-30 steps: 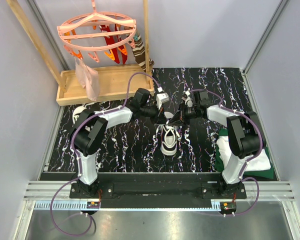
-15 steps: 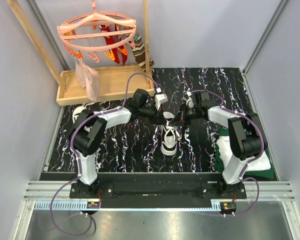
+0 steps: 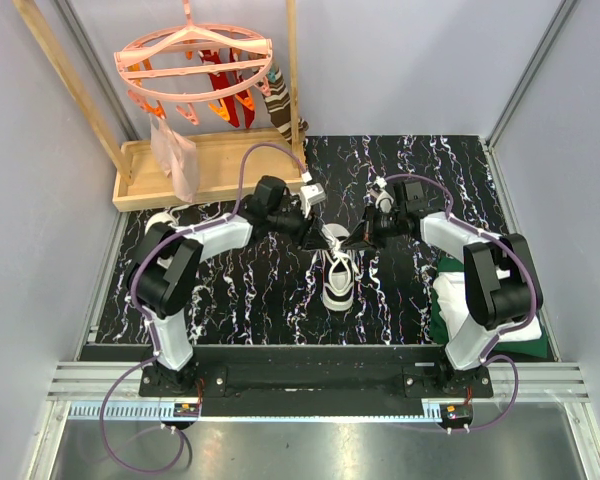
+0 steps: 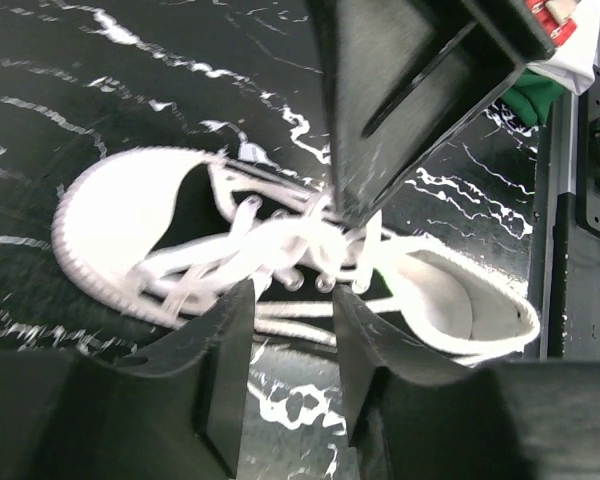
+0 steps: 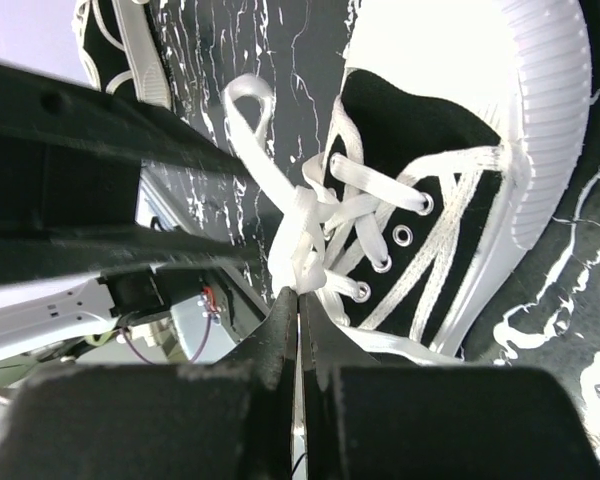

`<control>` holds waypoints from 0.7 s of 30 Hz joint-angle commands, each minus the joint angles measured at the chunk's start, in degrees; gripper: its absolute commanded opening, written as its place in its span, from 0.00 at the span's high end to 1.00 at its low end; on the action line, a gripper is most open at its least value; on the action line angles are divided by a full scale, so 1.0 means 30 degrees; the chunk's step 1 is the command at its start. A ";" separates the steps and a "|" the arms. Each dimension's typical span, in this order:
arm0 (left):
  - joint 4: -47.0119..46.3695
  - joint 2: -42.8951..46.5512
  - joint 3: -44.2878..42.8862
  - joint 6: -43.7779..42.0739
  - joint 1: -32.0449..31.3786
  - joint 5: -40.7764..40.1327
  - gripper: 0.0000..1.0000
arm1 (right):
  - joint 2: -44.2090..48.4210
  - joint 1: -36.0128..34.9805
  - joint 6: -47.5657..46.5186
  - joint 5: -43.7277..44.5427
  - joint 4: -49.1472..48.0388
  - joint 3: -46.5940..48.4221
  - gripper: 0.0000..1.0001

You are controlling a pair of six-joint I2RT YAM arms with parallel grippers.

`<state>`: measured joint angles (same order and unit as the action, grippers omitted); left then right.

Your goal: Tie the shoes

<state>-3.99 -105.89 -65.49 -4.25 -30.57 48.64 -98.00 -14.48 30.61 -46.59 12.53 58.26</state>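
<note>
One black sneaker (image 3: 338, 276) with a white toe cap lies mid-table, toe away from me. It fills the left wrist view (image 4: 170, 225) and the right wrist view (image 5: 450, 170). My right gripper (image 3: 357, 242) is shut on a white lace (image 5: 302, 225) right at the knot, with a loop standing free above it; its tips (image 5: 298, 292) pinch the lace flat. My left gripper (image 3: 316, 240) is open and empty, its tips (image 4: 288, 318) just beside the shoe's eyelets. The second sneaker (image 3: 161, 221) lies at the far left, partly hidden by my left arm; it also shows in the right wrist view (image 5: 115, 45).
A wooden tray (image 3: 220, 165) stands at the back left with a pink hanger rack (image 3: 195, 60) and a striped sock (image 3: 279, 100) above it. A folded white-and-green cloth (image 3: 485, 305) lies by the right arm's base. Grey walls close both sides.
The two grippers have stayed close together over the shoe: the left one has moved slightly to the left, the right one has stayed in place with the lace in it.
</note>
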 commanded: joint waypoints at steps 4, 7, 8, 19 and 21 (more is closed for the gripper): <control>-0.0457 0.1224 0.0328 -0.0664 0.1222 0.0163 0.53 | 0.1113 0.0139 -0.1385 0.0822 0.0685 0.0150 1.00; -0.0777 0.0960 0.0035 0.0388 0.1545 0.0251 0.45 | 0.1054 0.0168 -0.1473 0.0676 0.0831 0.0209 1.00; -0.1070 0.0930 0.0006 0.1291 0.1575 0.0251 0.44 | 0.1054 0.0140 -0.1531 0.0531 0.0860 0.0180 1.00; -0.4532 0.0697 0.0593 1.0290 0.1547 -0.2528 0.01 | 0.1289 0.0139 -0.2176 0.0237 0.1300 0.0414 1.00; -0.3307 0.0434 -0.0020 1.0966 0.1401 -0.3904 0.01 | 0.1346 0.0139 -0.2264 0.0149 0.1387 0.0443 1.00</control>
<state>-12.45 -104.73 -63.13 19.88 -25.82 44.23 -96.71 -14.44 25.50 -45.54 16.25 58.26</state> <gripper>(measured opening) 0.985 0.009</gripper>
